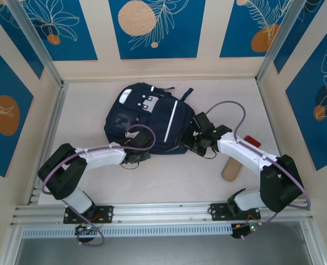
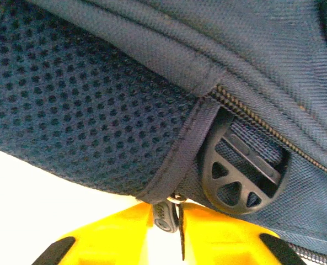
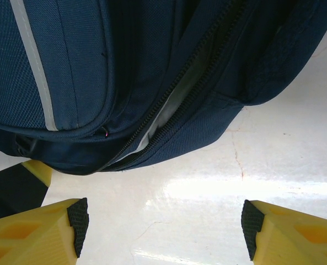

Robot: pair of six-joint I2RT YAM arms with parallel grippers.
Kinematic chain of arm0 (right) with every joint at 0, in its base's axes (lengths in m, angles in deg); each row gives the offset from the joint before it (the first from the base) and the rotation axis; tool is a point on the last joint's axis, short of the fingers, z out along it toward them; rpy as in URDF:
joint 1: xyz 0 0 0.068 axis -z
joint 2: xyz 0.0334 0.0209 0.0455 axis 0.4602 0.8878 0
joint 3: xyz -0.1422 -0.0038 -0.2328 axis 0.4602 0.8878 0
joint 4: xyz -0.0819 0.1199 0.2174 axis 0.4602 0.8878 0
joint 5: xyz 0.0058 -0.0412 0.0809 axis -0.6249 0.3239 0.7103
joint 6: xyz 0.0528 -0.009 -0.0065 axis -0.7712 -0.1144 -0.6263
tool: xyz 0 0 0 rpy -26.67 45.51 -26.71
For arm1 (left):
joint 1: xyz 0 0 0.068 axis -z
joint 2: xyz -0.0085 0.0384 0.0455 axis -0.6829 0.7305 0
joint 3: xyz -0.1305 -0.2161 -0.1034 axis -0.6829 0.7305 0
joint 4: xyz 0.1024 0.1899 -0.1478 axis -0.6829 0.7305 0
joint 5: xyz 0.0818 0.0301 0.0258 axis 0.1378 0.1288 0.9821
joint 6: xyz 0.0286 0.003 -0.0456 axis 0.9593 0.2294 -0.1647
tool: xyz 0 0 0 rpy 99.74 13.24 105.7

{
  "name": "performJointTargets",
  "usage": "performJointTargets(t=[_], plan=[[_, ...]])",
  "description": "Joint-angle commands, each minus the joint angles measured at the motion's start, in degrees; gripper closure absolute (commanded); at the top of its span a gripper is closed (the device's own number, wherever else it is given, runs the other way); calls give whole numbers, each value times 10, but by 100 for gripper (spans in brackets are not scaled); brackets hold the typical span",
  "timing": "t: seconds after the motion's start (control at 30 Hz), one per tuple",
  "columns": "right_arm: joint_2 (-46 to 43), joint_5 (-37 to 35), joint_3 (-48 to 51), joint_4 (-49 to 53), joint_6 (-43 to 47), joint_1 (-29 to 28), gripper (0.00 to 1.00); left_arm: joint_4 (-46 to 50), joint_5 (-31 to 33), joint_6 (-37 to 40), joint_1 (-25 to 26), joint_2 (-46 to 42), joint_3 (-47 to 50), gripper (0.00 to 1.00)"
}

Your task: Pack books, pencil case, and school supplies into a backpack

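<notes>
Pale desk [image 3: 207, 199] lies bare under my right pincer [image 3: 163, 226], spread wide beside the gaping zipper [image 3: 152, 121], while my left pincer [image 2: 167, 221] pinches the zipper pull [image 2: 162, 215] of the soft, floppy backpack [image 1: 146, 118] lying mid-desk, likely best tugged there.

Lettering check: nothing legible.
From the top camera, the grey patch [image 1: 146, 102] on the backpack [image 1: 135, 124] is too small to make out any print. Through my wrist cameras, the zip pull [image 2: 164, 215] is too blurred to tell a stamp, and the plastic buckle [image 2: 237, 176] gives me no wording.
</notes>
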Motion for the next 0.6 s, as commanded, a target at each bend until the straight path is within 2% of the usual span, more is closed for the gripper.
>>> performJointTargets(t=[0.0,0.2,0.57], plan=[[7,-3,-16,9,-4,-3,24,24,18,9,3,9,-11,76],[12,-2,-15,8,-4,-3,24,21,12,38,3,25,-20,74],[16,-4,-14,8,-7,-3,25,41,1,81,7,2,-27,91]])
